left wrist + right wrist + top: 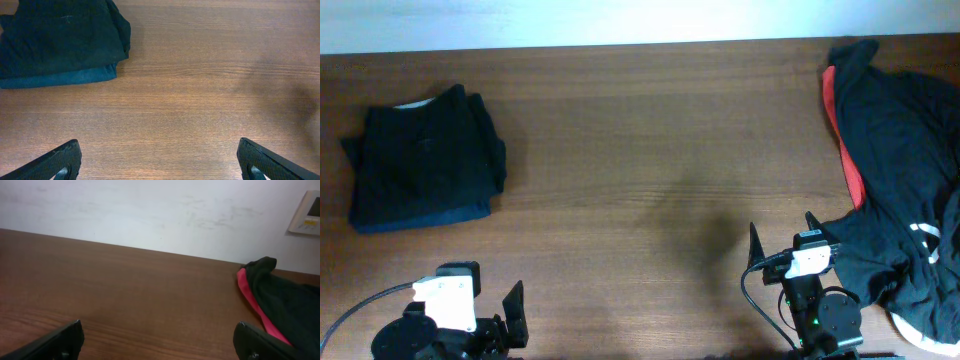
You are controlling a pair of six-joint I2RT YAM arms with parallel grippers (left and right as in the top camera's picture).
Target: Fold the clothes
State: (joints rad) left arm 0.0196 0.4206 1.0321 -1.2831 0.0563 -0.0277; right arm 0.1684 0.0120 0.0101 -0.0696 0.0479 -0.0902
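Observation:
A stack of folded black clothes [423,157] lies at the table's left; it shows at the top left of the left wrist view [60,40]. A loose heap of black clothes with white trim [905,170] lies at the right, over a red garment [843,135]. The right wrist view shows the heap's black edge [287,302] and the red garment [255,302] at its right. My left gripper [160,162] is open and empty near the front edge [515,312]. My right gripper [160,340] is open and empty at the front [782,232], just left of the heap.
The brown wooden table [650,150] runs between the stack and the heap. A pale wall [150,210] stands behind the table, with a white wall panel [306,214] at the far right.

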